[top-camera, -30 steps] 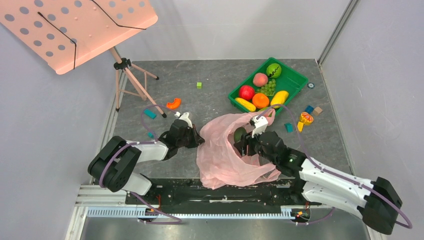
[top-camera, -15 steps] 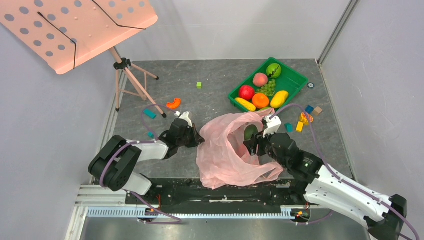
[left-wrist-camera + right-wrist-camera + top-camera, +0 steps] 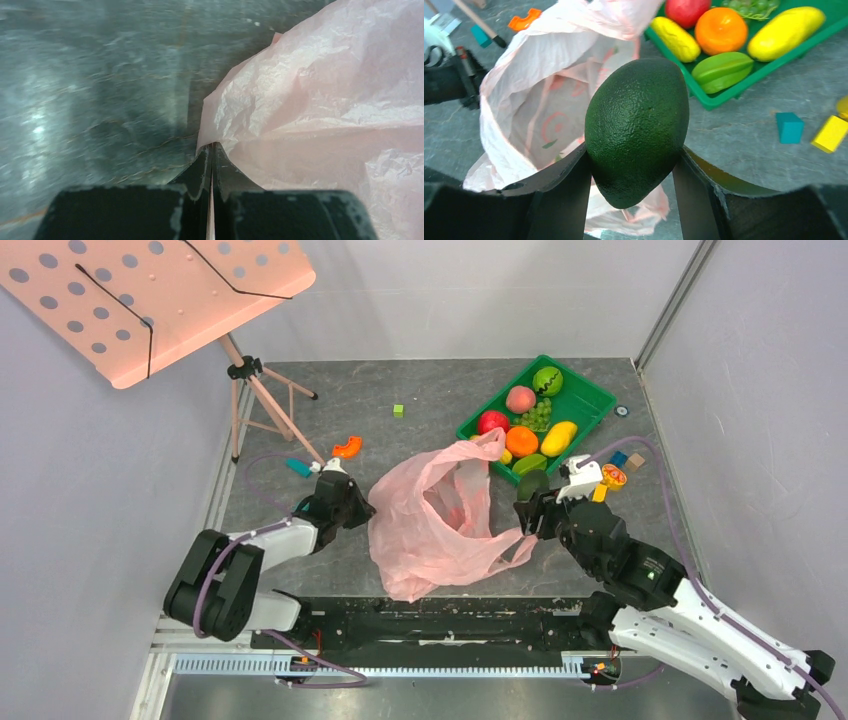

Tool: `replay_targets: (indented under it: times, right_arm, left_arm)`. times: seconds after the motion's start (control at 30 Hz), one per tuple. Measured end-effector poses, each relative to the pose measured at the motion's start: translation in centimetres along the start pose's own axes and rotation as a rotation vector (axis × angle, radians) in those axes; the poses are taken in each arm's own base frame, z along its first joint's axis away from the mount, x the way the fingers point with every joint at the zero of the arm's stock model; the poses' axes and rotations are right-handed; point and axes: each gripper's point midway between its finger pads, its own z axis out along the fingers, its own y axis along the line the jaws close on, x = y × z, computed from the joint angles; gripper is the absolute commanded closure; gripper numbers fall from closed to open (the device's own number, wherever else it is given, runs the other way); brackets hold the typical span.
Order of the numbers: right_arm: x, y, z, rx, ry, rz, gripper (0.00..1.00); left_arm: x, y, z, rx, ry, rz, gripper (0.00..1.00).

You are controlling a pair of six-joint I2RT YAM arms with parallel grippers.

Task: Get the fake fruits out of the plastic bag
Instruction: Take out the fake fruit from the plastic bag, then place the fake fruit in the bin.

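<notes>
My right gripper (image 3: 631, 167) clamps the dark green fruit (image 3: 636, 120) across its belly, just outside the bag (image 3: 435, 530) by the tray (image 3: 583, 380); light, rigid and slick, I judge, while my left gripper (image 3: 211, 155) pinches the flimsy bag's edge.

Mostly pink and green here
Pebbly dark green fruit (image 3: 636, 131), pale pink bag (image 3: 428, 530), bright green tray (image 3: 592, 400), mottled grey bench (image 3: 430, 390).

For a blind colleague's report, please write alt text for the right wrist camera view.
The right gripper holds a dark green oval fruit, which fills the middle of the view. Behind it on the left lies the open pink plastic bag; at the upper right, a green tray holds more toy fruits.
</notes>
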Motion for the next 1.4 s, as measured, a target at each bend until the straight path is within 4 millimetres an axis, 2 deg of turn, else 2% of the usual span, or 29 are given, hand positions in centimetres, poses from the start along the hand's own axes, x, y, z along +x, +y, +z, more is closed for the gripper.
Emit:
replay_targets:
  times: [0.17, 0.27, 0.43, 0.6, 0.83, 0.93, 1.07, 1.27, 1.4]
  right_arm:
    - [-0.9, -2.0, -0.3, 0.114, -0.019, -0.013, 0.70]
    - [-1.9, -2.2, 0.1, 0.169, -0.010, -0.037, 0.66]
    - [-3.1, -1.9, 2.0, 0.247, 0.022, -0.107, 0.66]
    - [-2.1, -3.2, 4.5, 0.327, 0.083, -0.182, 0.68]
    - [-3.6, -7.1, 7.4, 0.419, 0.094, -0.144, 0.69]
    - [-4.4, -9.2, 9.1, 0.448, 0.097, -0.109, 0.70]
    - [-4.3, -12.3, 11.4, 0.478, 0.122, -0.063, 0.71]
    - [-3.7, -16.7, 14.4, 0.501, 0.170, 0.009, 0.73]
    - [-3.6, -18.6, 16.6, 0.489, 0.194, 0.047, 0.65]
  left_arm:
    - [-0.7, 2.1, -1.7, -0.102, -0.058, -0.012, 0.98]
    - [-1.5, 2.5, -3.0, -0.126, -0.109, -0.012, 0.98]
    - [-3.1, 2.3, -4.9, -0.122, -0.194, -0.017, 0.97]
    - [-3.1, 2.2, -5.4, -0.119, -0.199, -0.018, 0.90]
    - [-2.9, 1.7, -6.1, -0.092, -0.191, -0.018, 0.68]
    - [-3.1, 1.2, -6.7, -0.064, -0.198, -0.020, 0.64]
    - [-2.9, 1.0, -7.1, -0.055, -0.190, -0.019, 0.52]
    - [-3.0, 0.5, -7.6, -0.027, -0.192, -0.020, 0.46]
    - [-2.8, 0.5, -7.8, -0.026, -0.189, -0.019, 0.45]
